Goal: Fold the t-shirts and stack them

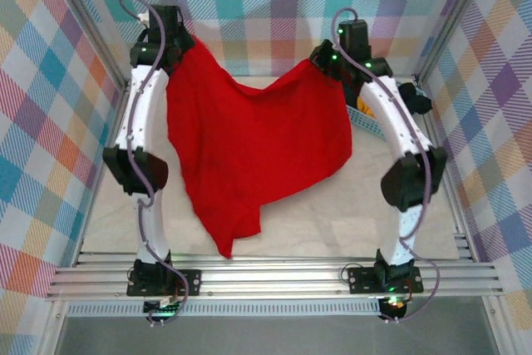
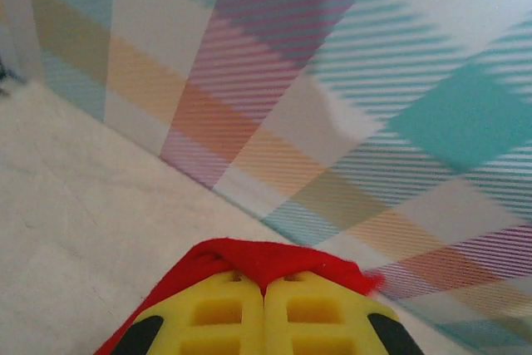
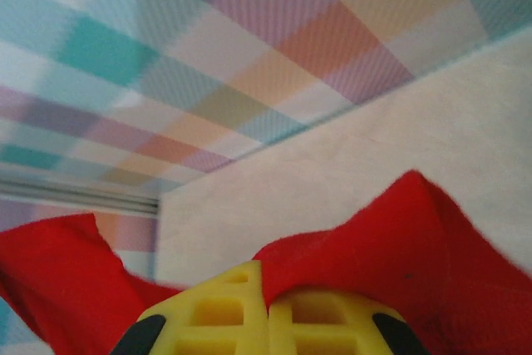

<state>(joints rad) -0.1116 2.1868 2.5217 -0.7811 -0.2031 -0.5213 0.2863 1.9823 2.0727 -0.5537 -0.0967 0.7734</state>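
Left gripper [image 2: 264,293], right gripper [image 3: 268,295] each clamping bright red soft cloth t-shirt [image 1: 258,143], hanging it spread between them, probably flattening for fold.

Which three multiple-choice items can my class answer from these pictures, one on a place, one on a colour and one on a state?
1. Where is the red t-shirt?
A. Folded inside a basket.
B. Spread between the two arms' pincers.
C. Stacked on a black shirt.

2. What colour are the pincer fingers?
A. Blue.
B. White.
C. Yellow.

3. In what state are the left pincer and the right pincer?
A. Both shut on the shirt.
B. Both open.
C. Left open, right shut.

Answers:
1 B: the top view shows the cloth hanging from both pincers.
2 C: both wrist views show yellow fingers.
3 A: in each wrist view the fingers meet with red cloth pinched between them.
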